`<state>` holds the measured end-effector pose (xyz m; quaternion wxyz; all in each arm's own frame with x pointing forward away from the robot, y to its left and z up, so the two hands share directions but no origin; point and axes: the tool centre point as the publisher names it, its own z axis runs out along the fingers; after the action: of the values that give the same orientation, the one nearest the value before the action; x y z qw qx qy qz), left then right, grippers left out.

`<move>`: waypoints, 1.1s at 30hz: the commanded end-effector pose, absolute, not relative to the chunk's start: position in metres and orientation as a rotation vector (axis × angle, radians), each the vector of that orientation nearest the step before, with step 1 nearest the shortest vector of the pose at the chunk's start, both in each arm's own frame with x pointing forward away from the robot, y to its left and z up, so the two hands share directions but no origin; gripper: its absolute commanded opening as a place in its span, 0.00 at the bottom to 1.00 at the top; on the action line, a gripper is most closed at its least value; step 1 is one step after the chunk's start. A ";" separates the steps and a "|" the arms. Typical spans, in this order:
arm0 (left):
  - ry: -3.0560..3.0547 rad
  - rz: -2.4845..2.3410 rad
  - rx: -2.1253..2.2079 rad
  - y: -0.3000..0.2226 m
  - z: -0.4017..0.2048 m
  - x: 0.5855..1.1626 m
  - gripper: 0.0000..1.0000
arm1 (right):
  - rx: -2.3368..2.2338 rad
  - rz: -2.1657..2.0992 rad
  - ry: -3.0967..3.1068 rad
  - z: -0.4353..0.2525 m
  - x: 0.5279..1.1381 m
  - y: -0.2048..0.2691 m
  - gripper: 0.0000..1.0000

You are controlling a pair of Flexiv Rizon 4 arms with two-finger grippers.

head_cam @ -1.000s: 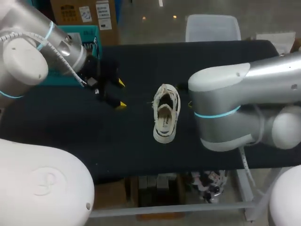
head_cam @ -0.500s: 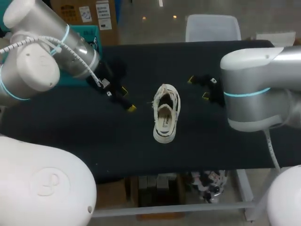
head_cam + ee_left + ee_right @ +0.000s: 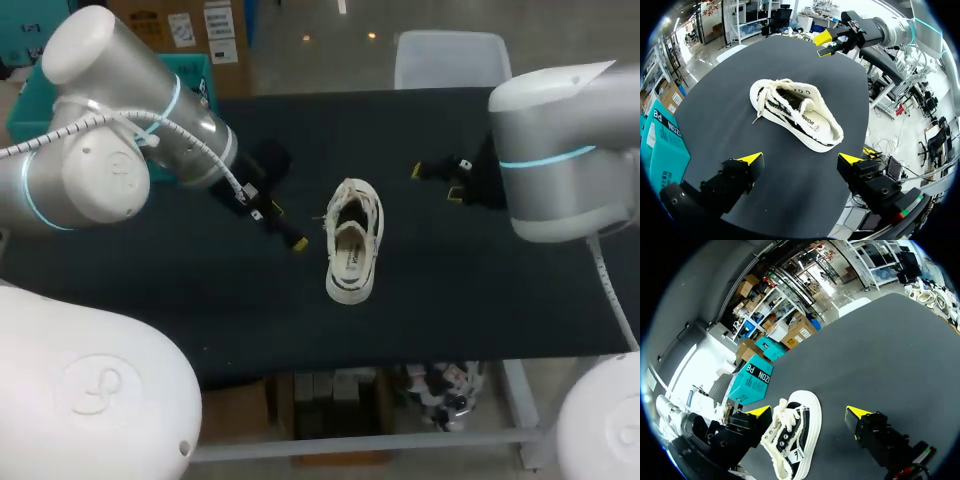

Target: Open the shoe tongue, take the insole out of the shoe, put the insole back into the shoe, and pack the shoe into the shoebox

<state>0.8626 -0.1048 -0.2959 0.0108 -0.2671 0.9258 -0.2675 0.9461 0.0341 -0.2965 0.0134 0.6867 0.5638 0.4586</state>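
A white low-top shoe point(image 3: 352, 245) lies on its sole near the middle of the black surface point(image 3: 200, 300). In the head view its long axis runs from 12 to 6 o'clock. The laced front is toward 12 and the heel opening toward 6, where the pale insole point(image 3: 350, 262) shows inside. Loose laces point(image 3: 771, 92) spill over the front.

The left arm point(image 3: 130, 150) comes in from 10 o'clock. The left jaws sit just off the shoe's 9 o'clock side, spread wide with nothing between their yellow tips point(image 3: 300, 243). In the left wrist view the shoe lies ahead of them, apart from both tips.

The right arm point(image 3: 560, 150) comes in from 2 o'clock. The right jaws hang well apart from the shoe at about its 2 o'clock, also spread and empty, with their yellow tips point(image 3: 452, 195) clear of the surface.

A teal shoebox point(image 3: 752, 380) stands out past the left arm, at about 10 o'clock from the shoe. Whether it is open I cannot tell.
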 end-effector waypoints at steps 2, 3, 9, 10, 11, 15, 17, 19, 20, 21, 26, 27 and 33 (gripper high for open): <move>2.890 -0.825 -0.837 -0.109 -0.298 0.867 1.00 | 2.336 1.081 2.283 -0.293 0.947 0.033 1.00; 2.890 -0.825 -0.837 -0.109 -0.298 0.867 1.00 | 2.336 1.081 2.283 -0.293 0.947 0.033 1.00; 2.890 -0.825 -0.837 -0.109 -0.298 0.867 1.00 | 2.336 1.081 2.283 -0.293 0.947 0.033 1.00; 2.890 -0.825 -0.837 -0.109 -0.298 0.867 1.00 | 2.330 1.069 2.348 -0.299 0.952 0.033 1.00; 2.890 -0.825 -0.837 -0.109 -0.298 0.867 1.00 | 2.335 1.042 2.378 -0.301 0.956 0.030 1.00; 2.873 -0.837 -1.081 -0.123 -0.300 0.873 1.00 | 2.234 0.974 2.540 -0.299 0.964 0.016 1.00; 2.850 -0.835 -1.217 -0.128 -0.301 0.876 1.00 | 2.189 0.948 2.620 -0.298 0.970 0.007 1.00; 2.810 -0.798 -1.341 -0.131 -0.305 0.876 1.00 | 2.125 0.967 2.702 -0.298 0.974 0.000 1.00; 2.826 -0.802 -1.303 -0.132 -0.306 0.875 1.00 | 2.094 0.957 2.749 -0.299 0.976 -0.003 1.00; 2.785 -0.758 -1.359 -0.134 -0.308 0.874 1.00 | 2.046 0.942 2.793 -0.301 0.978 -0.006 1.00; 2.751 -0.688 -1.474 -0.143 -0.315 0.873 1.00 | 1.900 0.878 2.910 -0.302 0.986 -0.015 1.00; 2.730 -0.653 -1.483 -0.146 -0.316 0.872 1.00 | 1.872 0.861 2.924 -0.302 0.988 -0.017 1.00; 2.733 -0.604 -1.502 -0.157 -0.320 0.868 1.00 | 1.813 0.716 2.944 -0.300 0.992 -0.019 1.00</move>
<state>0.8641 -0.1480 -0.3181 -0.0353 -0.4642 0.8590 -0.2131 0.9887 -0.0198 -0.3026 -0.0953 0.5297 0.7654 0.3530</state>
